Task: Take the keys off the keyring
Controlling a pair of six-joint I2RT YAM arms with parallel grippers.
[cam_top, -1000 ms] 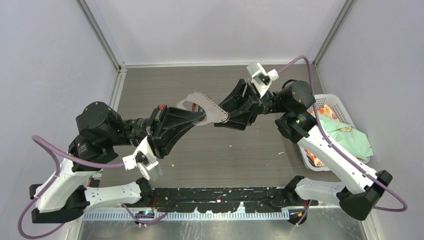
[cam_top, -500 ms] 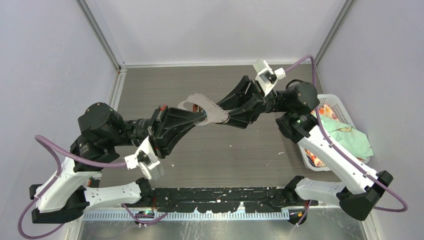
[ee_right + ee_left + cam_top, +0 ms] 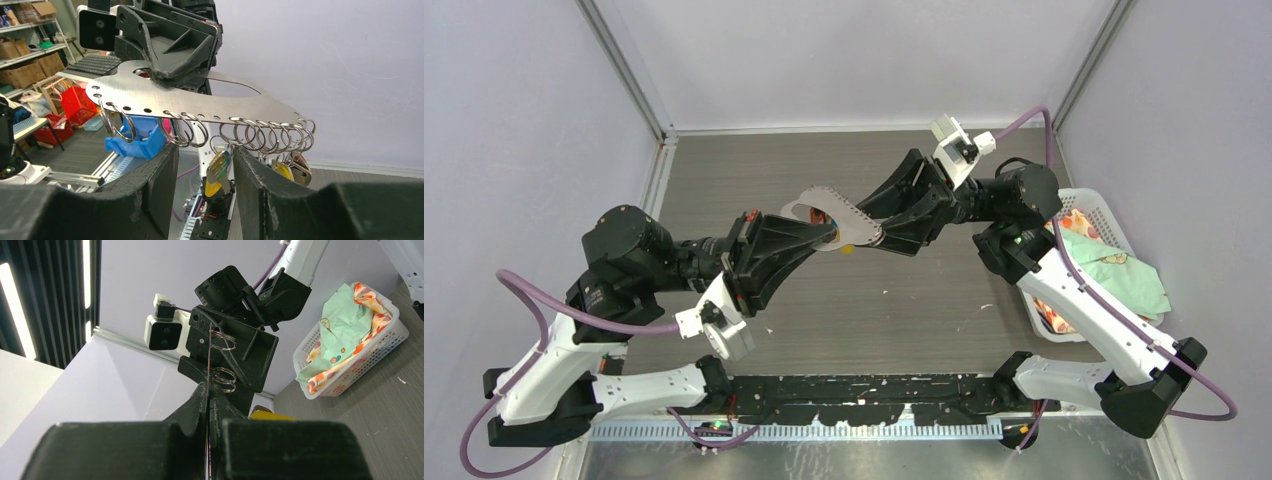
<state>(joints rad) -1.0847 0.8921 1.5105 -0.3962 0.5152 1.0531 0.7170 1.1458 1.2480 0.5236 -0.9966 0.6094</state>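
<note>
The keyring (image 3: 854,222) is a flat silvery plate held in the air over the middle of the table. My left gripper (image 3: 828,234) is shut on its flat side, and in the left wrist view (image 3: 209,390) the plate runs edge-on between the closed jaws. Wire rings (image 3: 250,135) line its holed edge. One key (image 3: 220,172) with a yellow and green head hangs between the fingers (image 3: 260,185) of my right gripper (image 3: 205,150), which is open and grips nothing. More keys (image 3: 289,171) hang bunched at the plate's right end. In the top view the right gripper (image 3: 876,236) meets the plate's toothed edge.
A white basket (image 3: 1086,203) with a green and orange patterned cloth (image 3: 1114,265) stands at the table's right edge, beside the right arm. Grey walls close the table on three sides. The arms' bases and a black rail (image 3: 864,390) line the near edge.
The right wrist swung a little up and to the right, then held. A yellow key head now shows below the plate in the top view. The left arm has barely moved.
</note>
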